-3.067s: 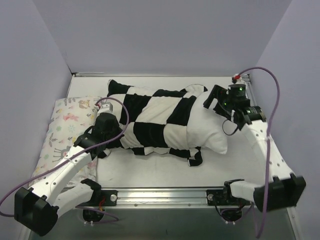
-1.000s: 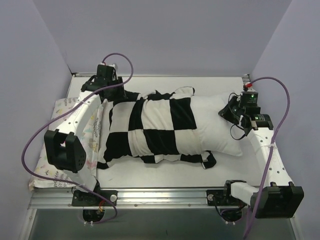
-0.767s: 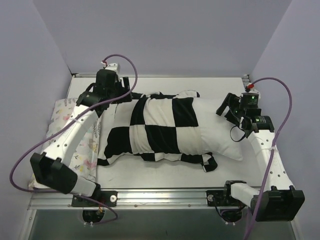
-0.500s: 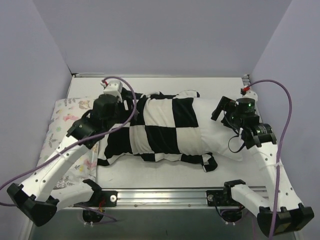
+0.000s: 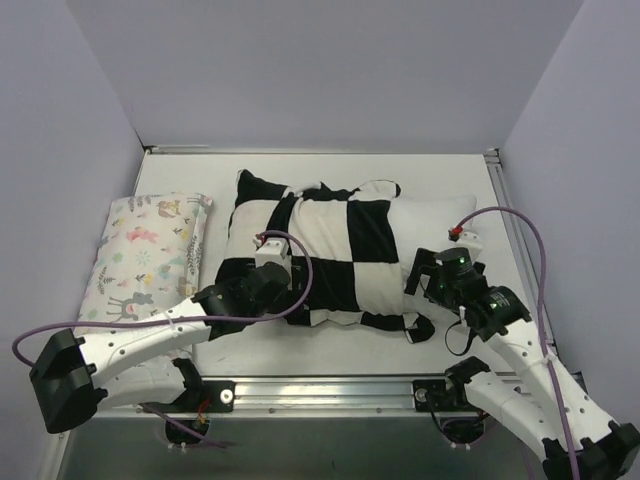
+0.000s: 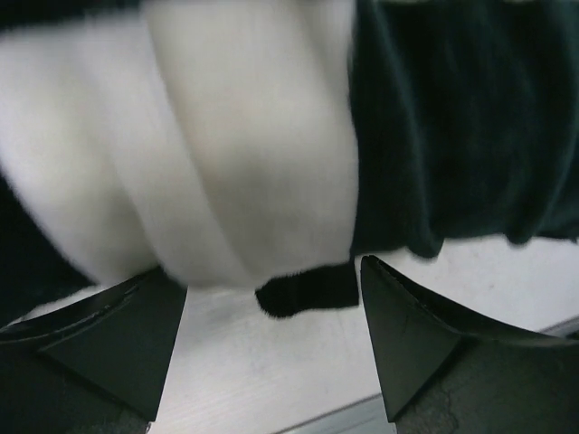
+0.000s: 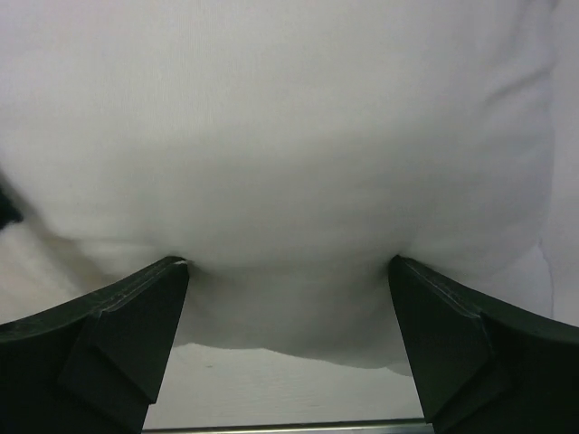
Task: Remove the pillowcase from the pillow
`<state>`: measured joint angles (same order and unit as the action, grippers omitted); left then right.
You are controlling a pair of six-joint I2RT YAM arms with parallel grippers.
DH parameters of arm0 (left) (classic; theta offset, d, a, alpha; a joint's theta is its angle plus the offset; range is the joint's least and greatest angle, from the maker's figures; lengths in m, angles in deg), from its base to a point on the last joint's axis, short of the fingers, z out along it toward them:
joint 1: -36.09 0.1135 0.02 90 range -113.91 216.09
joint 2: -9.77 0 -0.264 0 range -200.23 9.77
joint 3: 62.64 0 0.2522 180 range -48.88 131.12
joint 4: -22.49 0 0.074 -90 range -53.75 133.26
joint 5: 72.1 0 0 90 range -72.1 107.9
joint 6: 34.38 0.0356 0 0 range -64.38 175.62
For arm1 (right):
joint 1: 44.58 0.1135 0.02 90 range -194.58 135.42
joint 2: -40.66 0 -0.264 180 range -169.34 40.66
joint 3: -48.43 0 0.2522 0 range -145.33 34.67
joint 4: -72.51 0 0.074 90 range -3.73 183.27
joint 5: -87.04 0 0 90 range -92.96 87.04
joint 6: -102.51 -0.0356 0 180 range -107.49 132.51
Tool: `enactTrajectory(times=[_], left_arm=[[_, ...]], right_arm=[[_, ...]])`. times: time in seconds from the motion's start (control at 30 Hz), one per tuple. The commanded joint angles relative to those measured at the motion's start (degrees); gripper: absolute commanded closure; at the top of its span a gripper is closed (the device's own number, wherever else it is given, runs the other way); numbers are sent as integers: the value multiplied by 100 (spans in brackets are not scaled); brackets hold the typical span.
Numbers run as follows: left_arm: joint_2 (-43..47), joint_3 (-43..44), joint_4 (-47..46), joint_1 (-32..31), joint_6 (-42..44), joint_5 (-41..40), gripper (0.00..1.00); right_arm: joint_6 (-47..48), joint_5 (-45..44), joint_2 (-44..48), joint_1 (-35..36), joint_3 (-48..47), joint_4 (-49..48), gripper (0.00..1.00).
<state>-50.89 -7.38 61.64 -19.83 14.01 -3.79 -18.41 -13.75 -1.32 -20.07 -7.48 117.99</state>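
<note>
1. The pillowcase, with big black and white squares, lies in the middle of the top view on the white table.
2. The white pillow sticks out of it toward the right of the picture. The rest of the pillow is inside the case.
3. A pillow with little animals and flowers lies at the left, just beside the case.
4. The left gripper is at the lower edge of the case. Its camera shows its fingers wide apart, with folds of the case above them and nothing pinched.
5. The right gripper is at the lower edge of the bare pillow. Its fingers are wide apart too, with their tips right at the soft pillow.
</note>
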Motion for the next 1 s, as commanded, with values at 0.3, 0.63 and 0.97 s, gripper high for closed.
enactTrajectory(times=[0.3,0.63,0.97], left_arm=[[-1177,1473,-90,55,379,-1671,100],[257,3774,1899,-437,1558,-2340,100],[-2112,5325,1410,2022,2008,866,100]], right_arm=[[146,-592,-1067,177,-819,-677,100],[806,16,-865,168,-3535,799,100],[324,1508,-2841,-1001,-3134,-95,100]])
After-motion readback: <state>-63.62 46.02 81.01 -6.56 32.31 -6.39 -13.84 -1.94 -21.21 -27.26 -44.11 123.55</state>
